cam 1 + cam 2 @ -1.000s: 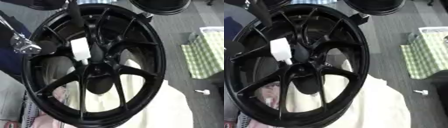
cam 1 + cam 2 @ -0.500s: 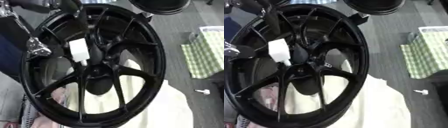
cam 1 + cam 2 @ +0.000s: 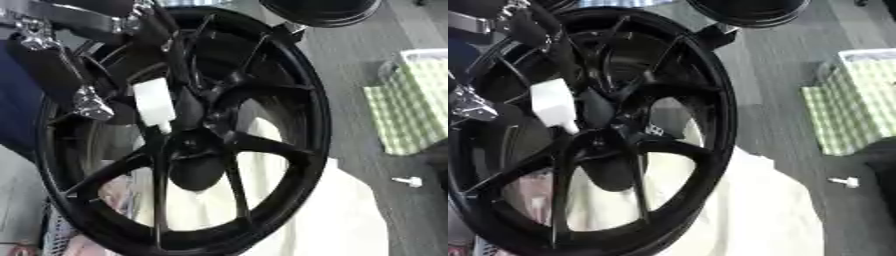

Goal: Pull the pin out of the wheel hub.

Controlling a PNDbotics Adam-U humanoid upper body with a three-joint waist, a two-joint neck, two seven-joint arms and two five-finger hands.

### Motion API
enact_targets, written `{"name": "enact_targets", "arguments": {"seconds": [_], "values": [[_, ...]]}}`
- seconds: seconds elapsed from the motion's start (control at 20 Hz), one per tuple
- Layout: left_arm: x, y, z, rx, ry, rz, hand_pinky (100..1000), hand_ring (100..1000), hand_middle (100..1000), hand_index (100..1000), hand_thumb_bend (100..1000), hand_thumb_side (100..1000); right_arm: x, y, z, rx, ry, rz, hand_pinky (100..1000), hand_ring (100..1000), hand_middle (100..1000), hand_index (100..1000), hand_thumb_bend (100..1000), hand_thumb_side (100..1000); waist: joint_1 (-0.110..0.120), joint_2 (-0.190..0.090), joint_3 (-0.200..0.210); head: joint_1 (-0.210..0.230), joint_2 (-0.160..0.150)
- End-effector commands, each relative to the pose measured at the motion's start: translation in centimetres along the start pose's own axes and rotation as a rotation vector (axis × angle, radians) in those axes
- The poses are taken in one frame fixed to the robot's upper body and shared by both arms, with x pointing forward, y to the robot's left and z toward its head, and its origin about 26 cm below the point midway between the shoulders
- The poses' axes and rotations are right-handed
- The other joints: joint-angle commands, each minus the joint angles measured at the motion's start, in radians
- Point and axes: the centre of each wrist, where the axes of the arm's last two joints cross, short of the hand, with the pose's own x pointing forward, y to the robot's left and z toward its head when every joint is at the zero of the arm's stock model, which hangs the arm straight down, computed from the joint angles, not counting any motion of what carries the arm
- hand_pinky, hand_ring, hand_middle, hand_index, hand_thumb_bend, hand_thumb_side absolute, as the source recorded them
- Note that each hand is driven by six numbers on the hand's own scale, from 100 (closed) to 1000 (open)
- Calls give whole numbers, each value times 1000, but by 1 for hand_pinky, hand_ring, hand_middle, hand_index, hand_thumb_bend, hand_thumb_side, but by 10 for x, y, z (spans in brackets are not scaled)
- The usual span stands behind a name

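Note:
A large black spoked wheel [image 3: 289, 100] stands tilted and fills most of both views. A white pin [image 3: 153, 103] sticks out beside the hub [image 3: 194, 145], its narrow tip pointing down toward the hub's centre. My left arm, black with silver joints [image 3: 87, 102], comes in from the upper left across the rim. My left hand [image 3: 156, 31] is dark against the spokes, just above the pin. Whether it touches the pin is not clear. My right hand shows in no view.
A cream cloth [image 3: 350, 210] lies under the wheel's lower right. A green checked cloth over a box [image 3: 411, 110] stands at the right on the grey floor. A small white part [image 3: 408, 181] lies near it. Another black rim [image 3: 324, 10] is at the top.
My left arm has moved right and down over the rim toward the pin. The pin stays beside the hub. The picture has shifted a little.

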Motion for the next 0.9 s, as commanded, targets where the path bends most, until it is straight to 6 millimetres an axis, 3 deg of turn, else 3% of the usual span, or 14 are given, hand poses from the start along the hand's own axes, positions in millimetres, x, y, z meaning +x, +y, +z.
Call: {"name": "enact_targets", "arguments": {"seconds": [0.05,0.5,0.9], "values": [[-2,6,6,-19,11,-59,860,822,730,796,465,100,9,-4,-5,-17,-37,-2,608,648,549,663,100,465,1,-16,-3,-8,-19],[-12,-4,0,-59,37,-66,867,836,751,801,491,100,9,-4,-4,-28,-36,-8,607,647,548,662,100,469,7,-8,-10,-9,-28],[-19,-13,-5,-85,34,-63,861,808,680,752,413,100,9,-3,-4,-40,-30,-15,605,645,547,662,100,476,9,2,-14,-3,-32]]}}
